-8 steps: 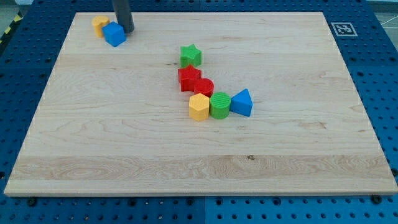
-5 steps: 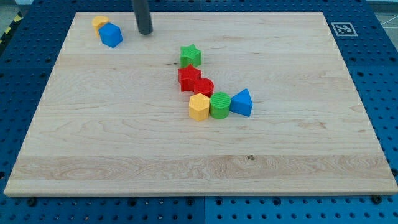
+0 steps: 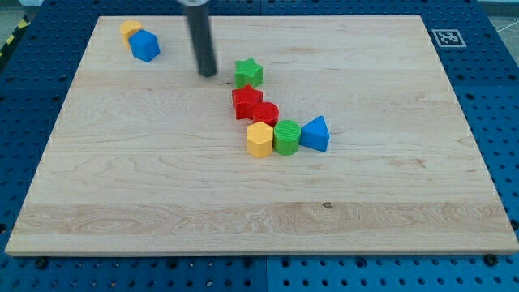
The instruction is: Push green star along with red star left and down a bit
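Observation:
The green star [image 3: 249, 72] sits on the wooden board [image 3: 162, 186] a little above the middle. The red star [image 3: 246, 103] lies just below it, nearly touching. My tip [image 3: 208, 74] is on the board to the left of the green star, a short gap away, level with it. The rod rises from the tip to the view's top.
A red cylinder [image 3: 266, 113] touches the red star's lower right. Below it stand a yellow hexagon block [image 3: 259, 139], a green cylinder [image 3: 286, 136] and a blue triangle block [image 3: 315, 134] in a row. A blue block [image 3: 146, 45] and a yellow block [image 3: 130, 31] sit at the top left.
My tip has moved right and down from beside the blue block at the top left to just left of the green star. That blue block has shifted slightly left; no other block has moved.

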